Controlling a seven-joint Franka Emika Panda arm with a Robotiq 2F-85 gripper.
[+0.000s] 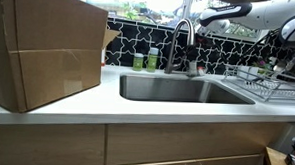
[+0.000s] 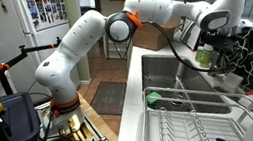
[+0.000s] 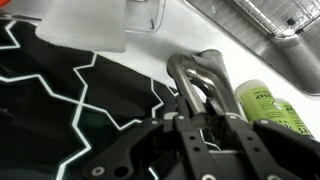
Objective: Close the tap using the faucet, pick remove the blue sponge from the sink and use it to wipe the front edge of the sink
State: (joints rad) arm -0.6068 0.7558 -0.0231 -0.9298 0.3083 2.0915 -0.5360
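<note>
The chrome gooseneck faucet [image 1: 182, 36] stands behind the steel sink [image 1: 177, 90], which also shows in an exterior view [image 2: 167, 72]. My gripper [image 1: 193, 63] is at the faucet's base, also seen in an exterior view [image 2: 218, 54]. In the wrist view my gripper [image 3: 208, 118] has its two black fingers closed in on either side of the chrome faucet handle [image 3: 190, 85]. The fingers appear to pinch it. The blue sponge is not visible in any view; much of the sink's inside is hidden.
A large cardboard box [image 1: 44, 48] stands on the counter beside the sink. Green soap bottles [image 1: 145, 61] [image 3: 268, 105] stand by the faucet. A wire dish rack [image 1: 273, 83] [image 2: 197, 137] is on the other side, with a small green object [image 2: 150, 98] at its corner.
</note>
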